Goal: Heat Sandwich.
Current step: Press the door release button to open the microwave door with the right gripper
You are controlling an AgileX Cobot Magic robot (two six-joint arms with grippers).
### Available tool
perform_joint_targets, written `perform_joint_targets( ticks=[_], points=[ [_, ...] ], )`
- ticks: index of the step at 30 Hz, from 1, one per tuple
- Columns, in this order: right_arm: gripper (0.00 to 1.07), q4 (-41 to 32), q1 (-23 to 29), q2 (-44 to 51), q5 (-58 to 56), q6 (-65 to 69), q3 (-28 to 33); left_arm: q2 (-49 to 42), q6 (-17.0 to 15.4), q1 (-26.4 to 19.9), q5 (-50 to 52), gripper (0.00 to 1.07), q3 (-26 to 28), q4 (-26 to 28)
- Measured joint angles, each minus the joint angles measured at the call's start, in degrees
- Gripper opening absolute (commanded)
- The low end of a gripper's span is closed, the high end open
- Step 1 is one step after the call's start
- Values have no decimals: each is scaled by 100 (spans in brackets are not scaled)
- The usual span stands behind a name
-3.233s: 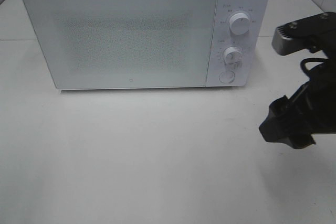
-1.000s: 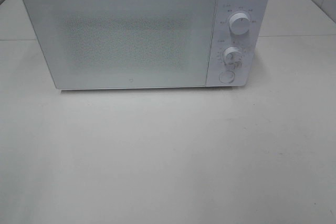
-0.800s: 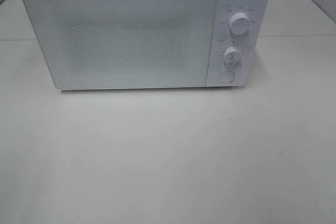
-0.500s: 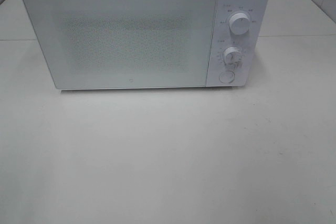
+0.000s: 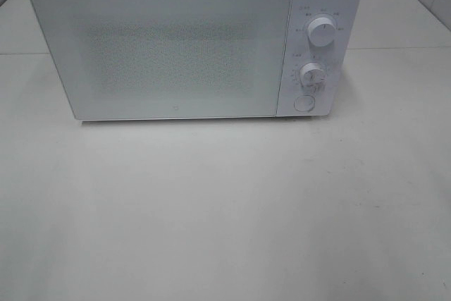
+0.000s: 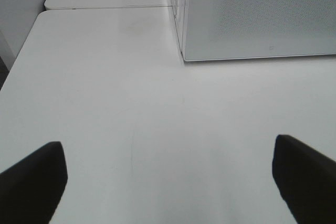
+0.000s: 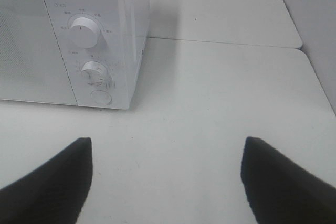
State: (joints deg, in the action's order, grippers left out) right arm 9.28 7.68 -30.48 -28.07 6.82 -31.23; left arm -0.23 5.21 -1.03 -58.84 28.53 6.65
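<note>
Left hand point(image 6: 168, 179): jaws wide, empty.
Right hand point(image 7: 168, 179): jaws wide, empty.
Microwave point(image 5: 176, 47): 12 o'clock on desk point(image 5: 225, 209), door shut.
Sandwich: not visible; possibly inside, cannot tell.
Risk: turning lower knob point(image 5: 312, 74) unverified may run microwave empty.

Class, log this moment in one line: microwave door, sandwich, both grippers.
microwave: door shut | sandwich: not in view | left gripper: open, empty | right gripper: open, empty
</note>
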Motion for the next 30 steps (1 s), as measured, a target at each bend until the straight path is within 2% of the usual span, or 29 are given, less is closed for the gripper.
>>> perform_joint_targets(
  ticks=[30],
  points=[
    [76, 0, 0, -3254, 3466, 195, 0, 0, 0, 0, 0, 103, 0, 0]
  ],
)
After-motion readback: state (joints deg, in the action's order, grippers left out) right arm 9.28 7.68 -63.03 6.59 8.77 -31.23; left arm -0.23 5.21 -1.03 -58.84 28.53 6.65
